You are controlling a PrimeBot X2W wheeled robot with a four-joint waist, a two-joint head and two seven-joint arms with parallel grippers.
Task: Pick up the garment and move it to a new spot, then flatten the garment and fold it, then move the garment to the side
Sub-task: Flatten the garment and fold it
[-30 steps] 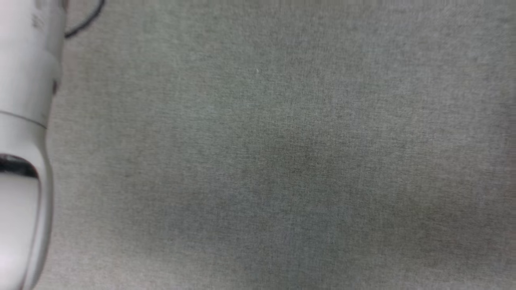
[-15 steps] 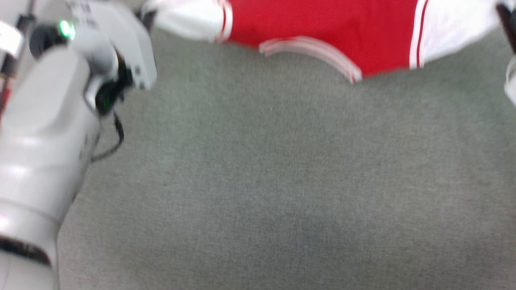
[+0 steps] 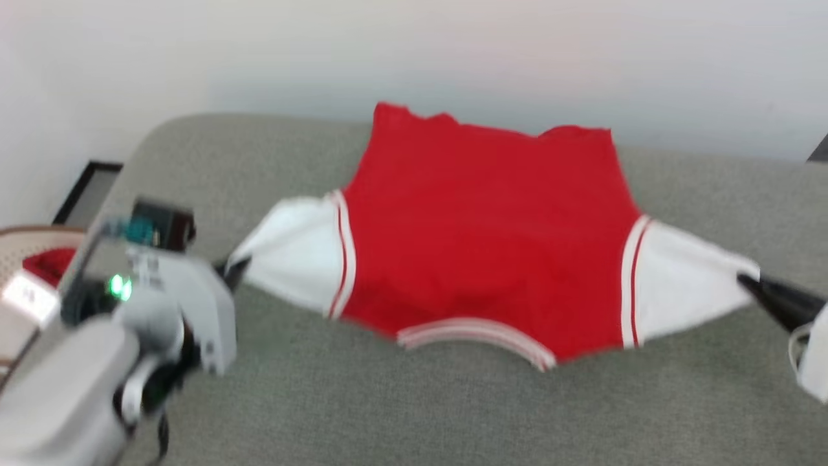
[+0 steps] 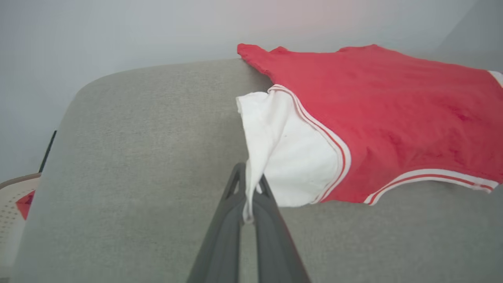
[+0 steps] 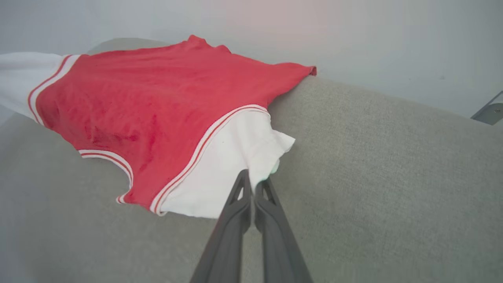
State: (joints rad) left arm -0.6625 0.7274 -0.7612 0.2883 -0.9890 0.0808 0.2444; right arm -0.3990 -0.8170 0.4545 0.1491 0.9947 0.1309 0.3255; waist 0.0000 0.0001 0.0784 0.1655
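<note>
The left claw [image 4: 248, 188] and right claw [image 5: 254, 184], both clamped tight, are pinching the garment [image 3: 485, 246] by its white sleeves [image 3: 291, 259]; it is hanging spread above the grey bench [image 3: 414, 414], probably being stretched for flattening.

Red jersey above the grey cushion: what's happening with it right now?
The robot holds the red jersey by both white sleeves: the left gripper is shut on one sleeve's edge, the right gripper on the other. The jersey hangs spread, collar toward the robot, above the grey cushion, not yet folded.
</note>
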